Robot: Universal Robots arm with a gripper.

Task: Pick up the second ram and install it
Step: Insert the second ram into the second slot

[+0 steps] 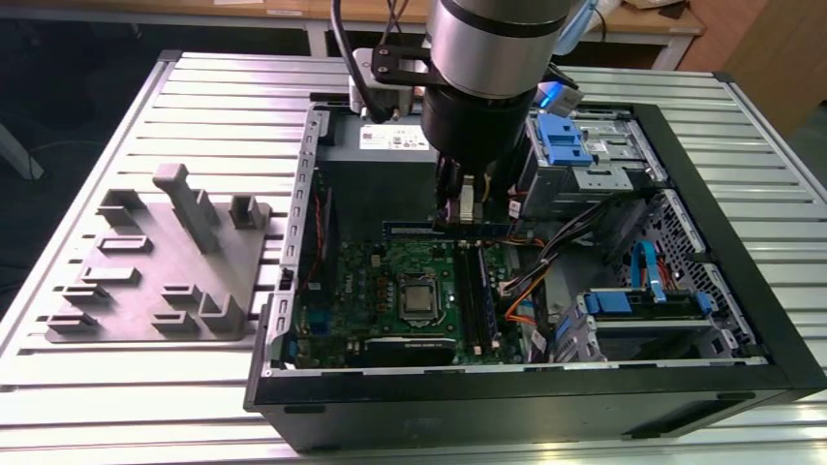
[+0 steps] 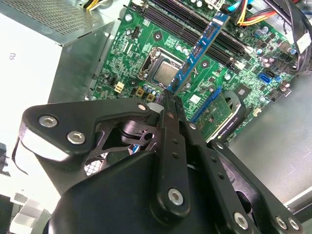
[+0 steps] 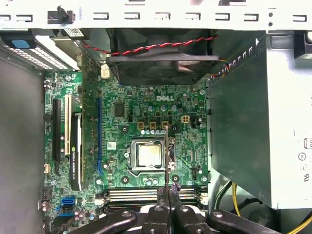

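My gripper (image 1: 463, 201) reaches down into the open computer case (image 1: 723, 291) and is shut on the second ram (image 1: 446, 230), a thin blue-green strip. I hold it above the green motherboard (image 1: 375, 291). In the second wrist view the ram (image 2: 197, 51) sticks out past my gripper (image 2: 168, 95), its flat side showing. The first wrist view shows the ram (image 3: 166, 156) edge-on, running from my gripper (image 3: 168, 191) over the CPU socket (image 3: 148, 156). It lies crosswise to the black memory slots (image 3: 131, 195) (image 2: 183, 19) (image 1: 468, 291).
A grey blocky fixture (image 1: 155, 262) stands on the slatted table at the exterior view's left. Inside the case are the power supply (image 3: 243, 136), a black fan (image 3: 161, 58), an expansion card (image 3: 75, 146), blue drive cages (image 1: 568, 145) and loose cables (image 1: 543, 281).
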